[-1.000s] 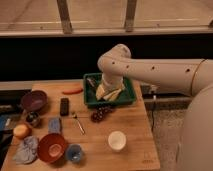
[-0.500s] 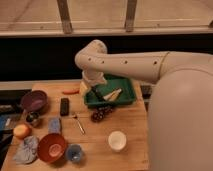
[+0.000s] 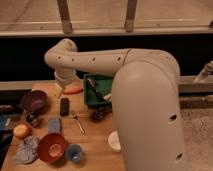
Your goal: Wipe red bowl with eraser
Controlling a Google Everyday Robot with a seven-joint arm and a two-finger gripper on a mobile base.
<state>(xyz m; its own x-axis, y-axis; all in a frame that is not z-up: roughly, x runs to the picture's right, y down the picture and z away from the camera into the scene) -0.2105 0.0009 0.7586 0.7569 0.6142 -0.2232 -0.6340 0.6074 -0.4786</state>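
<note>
Though spread, fingers (image 3: 61,91) near eraser (image 3: 64,106)

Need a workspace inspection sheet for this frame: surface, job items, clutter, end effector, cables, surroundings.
Surface: wooden table, crowded on its left half.
Job's things: red bowl upright at the front left; eraser lying flat further back, apart from the bowl.
Clutter: purple bowl, blue sponge, blue cup, white cup, green tray, grey cloth, utensil.
End effector: end effector hangs open over the table's back left, just beyond the eraser, holding nothing.
Cables: nothing seen.
Surroundings: pale ledge behind; floor on the right.
</note>
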